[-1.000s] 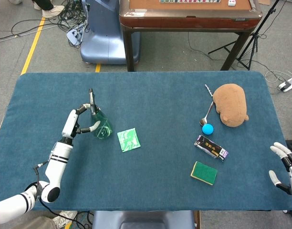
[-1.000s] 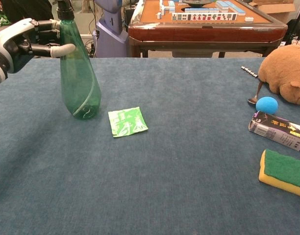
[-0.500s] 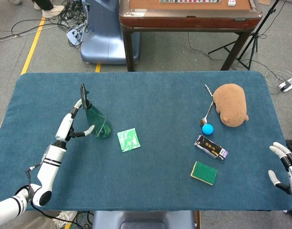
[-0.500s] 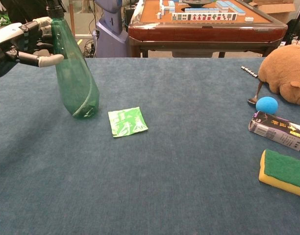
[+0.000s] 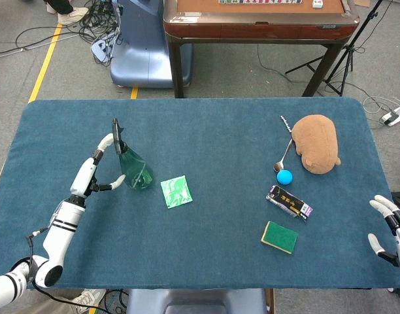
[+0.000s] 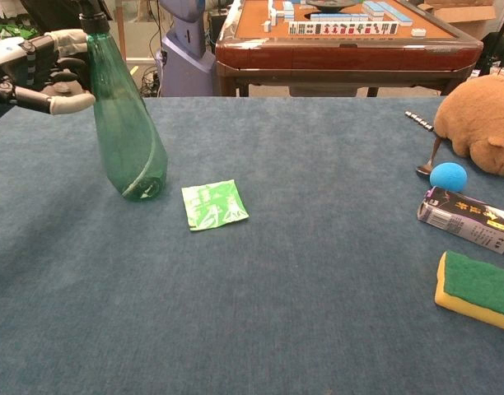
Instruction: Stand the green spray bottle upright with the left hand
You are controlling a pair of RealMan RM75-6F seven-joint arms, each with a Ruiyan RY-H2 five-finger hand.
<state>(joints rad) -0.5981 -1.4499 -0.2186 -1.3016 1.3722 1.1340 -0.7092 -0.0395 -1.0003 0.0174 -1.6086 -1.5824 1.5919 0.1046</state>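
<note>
The green spray bottle [image 5: 136, 171] [image 6: 130, 132] stands upright on its base at the left of the blue table [image 5: 219, 131], black nozzle on top. My left hand [image 5: 95, 171] [image 6: 39, 70] is just left of it with fingers spread. Its thumb and upper fingertips reach to the bottle's edge near the neck, and I cannot tell whether they touch; nothing is gripped. My right hand [image 5: 389, 232] hangs at the table's right front corner, fingers apart and holding nothing; the chest view does not show it.
A green sachet [image 5: 176, 191] [image 6: 213, 205] lies right of the bottle. Further right are a blue ball [image 5: 284, 176], spoon [image 5: 282, 159], brown plush toy [image 5: 317, 144], dark packet [image 5: 289, 202] and green-yellow sponge [image 5: 279, 237]. A wooden table [image 5: 259, 26] stands beyond.
My left hand has let go of the bottle's neck and drawn back to the left. The bottle leaned briefly and now stands straight by itself. The right hand has not moved.
</note>
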